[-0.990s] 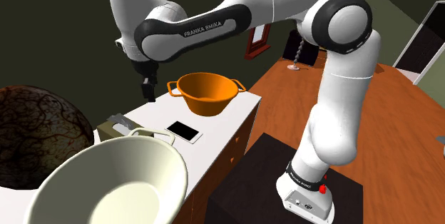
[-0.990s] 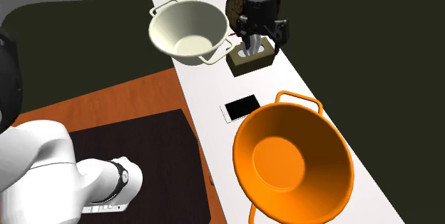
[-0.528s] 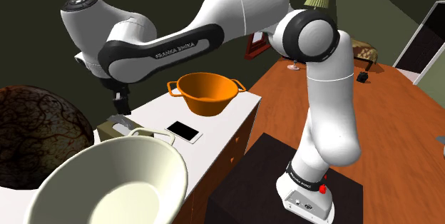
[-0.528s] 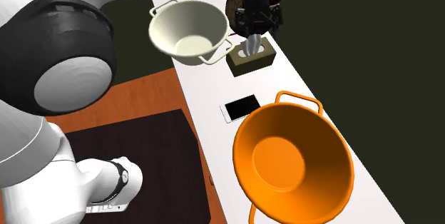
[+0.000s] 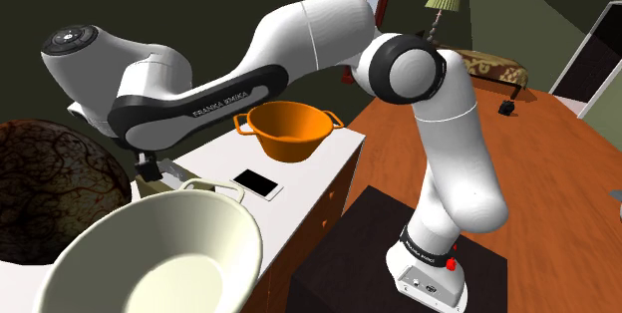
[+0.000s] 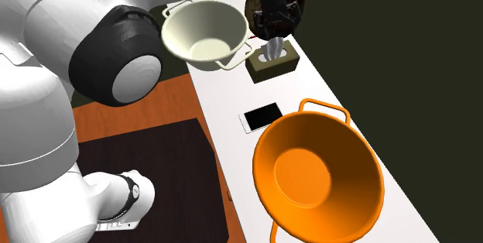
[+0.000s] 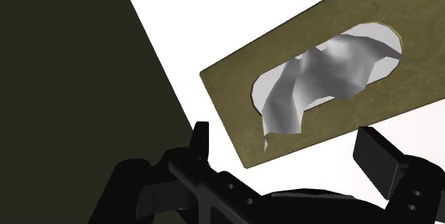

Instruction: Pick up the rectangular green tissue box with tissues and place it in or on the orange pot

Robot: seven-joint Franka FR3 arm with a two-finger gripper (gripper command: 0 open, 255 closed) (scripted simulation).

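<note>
The tissue box (image 6: 284, 62) is olive-green with a white tissue (image 6: 274, 48) sticking up from its oval slot. It lies on the white counter (image 6: 325, 87) between the cream bowl and the phone. My gripper (image 6: 273, 34) hangs just above the box, open. In the wrist view its fingers (image 7: 201, 138) stand wide apart over one end of the box (image 7: 235, 94), not touching it. The orange pot (image 6: 317, 173) with two loop handles stands empty further along the counter. In the shoulder view the gripper (image 5: 152, 168) sits low behind the bowl's rim, well to the left of the pot (image 5: 289, 130).
A large cream bowl (image 6: 205, 32) stands close beside the box, and a brown patterned sphere (image 5: 50, 191) is behind it. A white-edged phone (image 6: 262, 117) lies flat between box and pot. The counter's dark far edge (image 7: 71, 80) runs close to the box.
The arm has swung to the shoulder view's left, away from the pot, and come down over the tissue box. The fingers stay open. Box, pot and phone have not moved.
</note>
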